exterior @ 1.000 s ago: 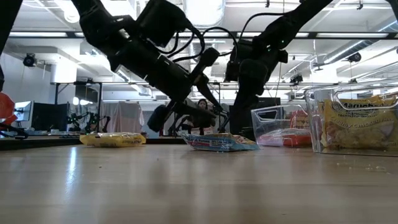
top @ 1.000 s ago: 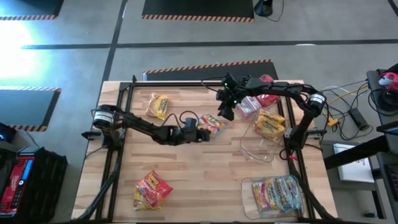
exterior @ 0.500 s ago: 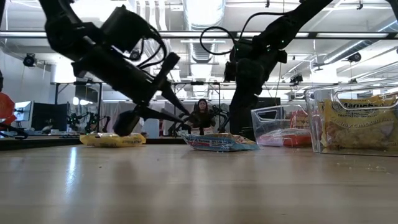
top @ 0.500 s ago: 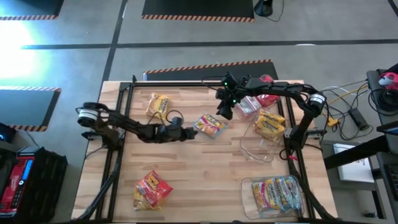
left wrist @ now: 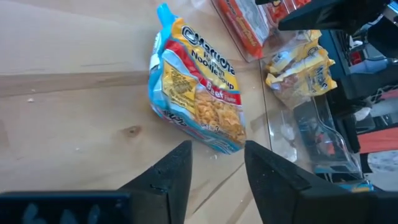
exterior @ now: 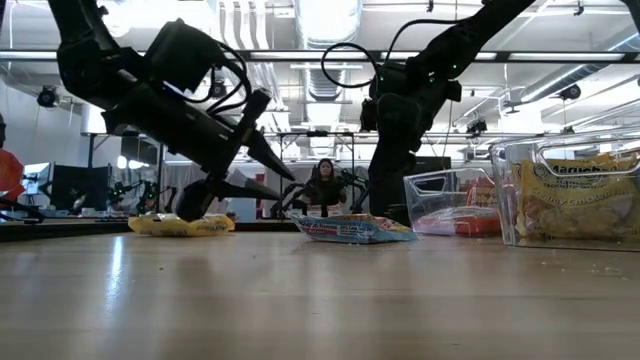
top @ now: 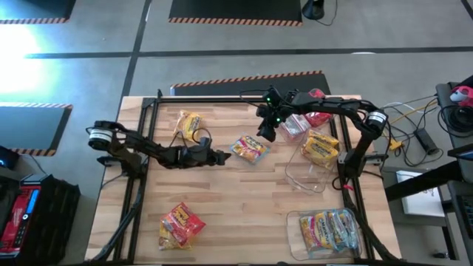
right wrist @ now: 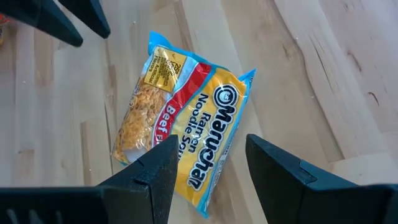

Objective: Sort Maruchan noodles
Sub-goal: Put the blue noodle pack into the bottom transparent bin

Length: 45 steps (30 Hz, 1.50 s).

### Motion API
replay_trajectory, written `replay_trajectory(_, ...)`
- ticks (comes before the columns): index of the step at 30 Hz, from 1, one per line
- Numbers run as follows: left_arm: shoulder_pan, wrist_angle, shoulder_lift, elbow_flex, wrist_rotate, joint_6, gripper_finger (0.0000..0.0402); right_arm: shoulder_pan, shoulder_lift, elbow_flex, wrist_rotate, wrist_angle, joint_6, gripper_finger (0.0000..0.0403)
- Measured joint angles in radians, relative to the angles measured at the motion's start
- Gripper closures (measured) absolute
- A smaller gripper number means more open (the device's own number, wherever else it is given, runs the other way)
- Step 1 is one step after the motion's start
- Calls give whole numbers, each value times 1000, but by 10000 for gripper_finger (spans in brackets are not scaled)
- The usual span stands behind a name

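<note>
A light blue and yellow Maruchan noodles packet [top: 250, 148] lies flat on the wooden table [top: 244, 199] near its middle; both wrist views show it too [left wrist: 196, 102] [right wrist: 180, 143]. My left gripper [top: 222, 157] [left wrist: 214, 177] is open, low over the table just left of this packet, pointing at it with nothing between its fingers. My right gripper [top: 267, 133] [right wrist: 211, 165] hangs open above the packet's far right side, clear of it. A yellow packet [top: 188, 124] lies far left and a red one [top: 179, 223] near left.
On the right stand clear tubs: one at the far right [top: 310, 118] holds red packets, and a yellow packet [top: 319, 146] is beside it. Another tub [top: 307, 174] holds that yellow packet at its far end. A near-right tub [top: 329, 230] holds blue-yellow packets. A black frame [top: 148, 133] rims the table.
My left gripper has drawn back from the blue and yellow packet toward the table's left edge, sinking slightly, and its fingers now stand wider apart. The packet has stayed where it lay. My right gripper has kept its place.
</note>
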Motion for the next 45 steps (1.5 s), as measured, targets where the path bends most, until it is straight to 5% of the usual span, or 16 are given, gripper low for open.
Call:
replay_trajectory(14, 3, 3, 128, 111, 57, -89, 237, 0, 0, 0, 0, -24, 1, 227)
replay_trajectory(45, -1, -19, 349, 347, -58, -372, 271, -24, -2, -34, -68, -7, 58, 227)
